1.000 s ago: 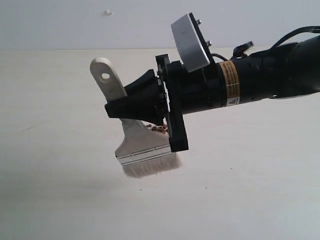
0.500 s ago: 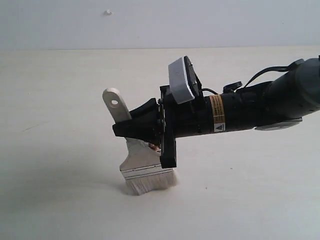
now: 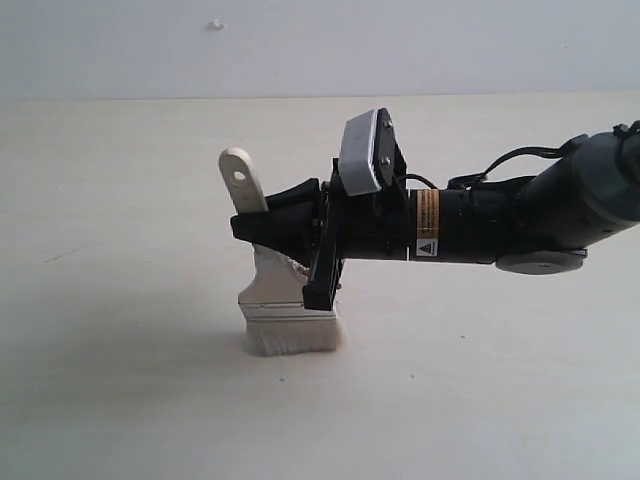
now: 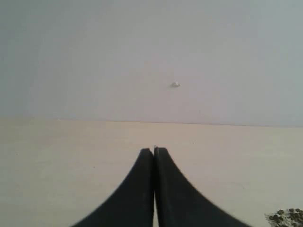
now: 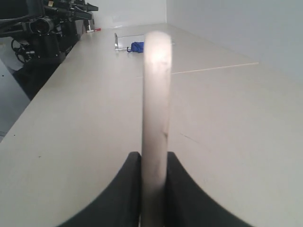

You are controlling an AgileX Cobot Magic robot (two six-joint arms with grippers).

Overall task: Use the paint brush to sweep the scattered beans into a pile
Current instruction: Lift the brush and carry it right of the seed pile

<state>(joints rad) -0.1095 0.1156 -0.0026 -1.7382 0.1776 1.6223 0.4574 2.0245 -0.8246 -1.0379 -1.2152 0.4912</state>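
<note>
My right gripper (image 3: 246, 226) reaches in from the right and is shut on the pale wooden handle of the paint brush (image 3: 276, 294). The brush stands nearly upright, its off-white bristles (image 3: 294, 336) pressed onto the table and the handle's hole end up. In the right wrist view the handle (image 5: 155, 94) runs straight out between the right gripper's (image 5: 154, 154) two black fingers. My left gripper (image 4: 154, 150) is shut and empty, high over the table, and out of the exterior view. A small cluster of dark beans (image 4: 287, 216) lies beside it. In the exterior view the beans are hidden behind brush and gripper.
The pale table top (image 3: 120, 380) runs to a grey wall bearing a small white mark (image 3: 214, 24). At the table's far end, in the right wrist view, lie a blue object (image 5: 136, 46) and black equipment (image 5: 42, 23).
The right arm has lowered and levelled, bringing the brush down and more upright until its bristles met the table. The beans that showed behind the gripper a second ago are now covered.
</note>
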